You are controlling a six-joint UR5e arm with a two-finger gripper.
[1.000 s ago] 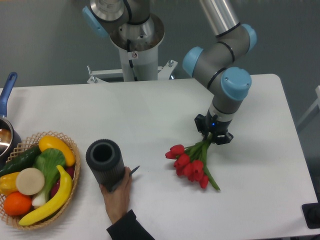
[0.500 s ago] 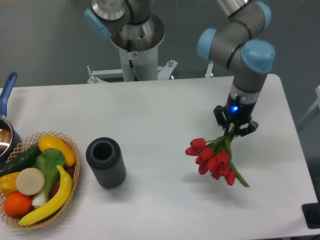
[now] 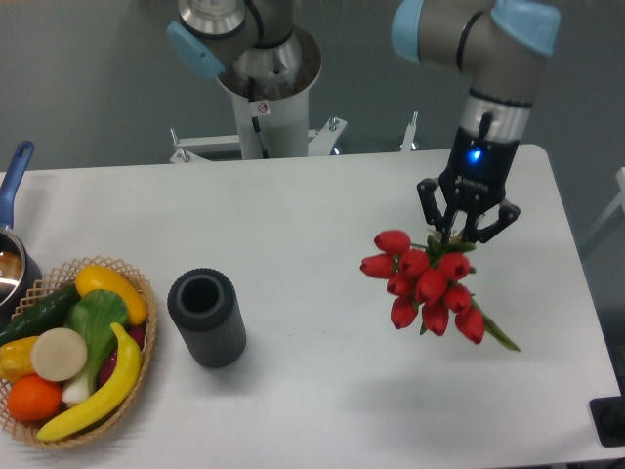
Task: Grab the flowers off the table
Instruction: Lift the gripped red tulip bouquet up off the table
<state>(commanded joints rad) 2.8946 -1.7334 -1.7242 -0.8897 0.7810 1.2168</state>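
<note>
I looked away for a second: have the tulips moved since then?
Yes. The tulips, held in the pincer, have risen off the table and shifted right, farther from the dark cylinder, which stayed put.

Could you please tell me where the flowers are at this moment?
The flowers hang from the gripper on the picture's right side, above the white table, well right of the dark cylinder.

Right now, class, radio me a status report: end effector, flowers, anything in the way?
End effector shut on the flowers. Bunch hanging above the table. Dark cylinder and fruit basket far to one side, not obstructing.
</note>
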